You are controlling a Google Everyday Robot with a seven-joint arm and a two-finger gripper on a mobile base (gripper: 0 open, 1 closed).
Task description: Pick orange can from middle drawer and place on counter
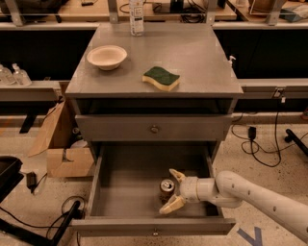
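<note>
Speckled lab flooring (269, 158) and a slumped cardboard box (62, 153) flank the grey cabinet I'm working at, and its worktop (192, 48) carries a pale bowl (107, 56) that looks to have nothing in it, a green-and-yellow sponge (161, 78) and a clear bottle (136, 14) at the far edge. All three sit towards the left or the middle, which leaves bare grey on the right where I judge a set-down would go. Below the closed drawer (120, 127) with its round knob, the middle drawer (125, 187) is pulled fully out, and the only thing I see in it is the orange can (166, 185), upright on the flat floor, right of centre and towards the front. I have the arm (260, 194) reaching in low from the right, over the drawer's side wall, so the gripper (169, 191) meets the can side-on. The jaws are spread apart, one finger behind the can and one in front, straddling it without clamping; I can't tell whether either pad touches the label yet. To my eye the pick is lined up, with closing and lifting not yet done
</note>
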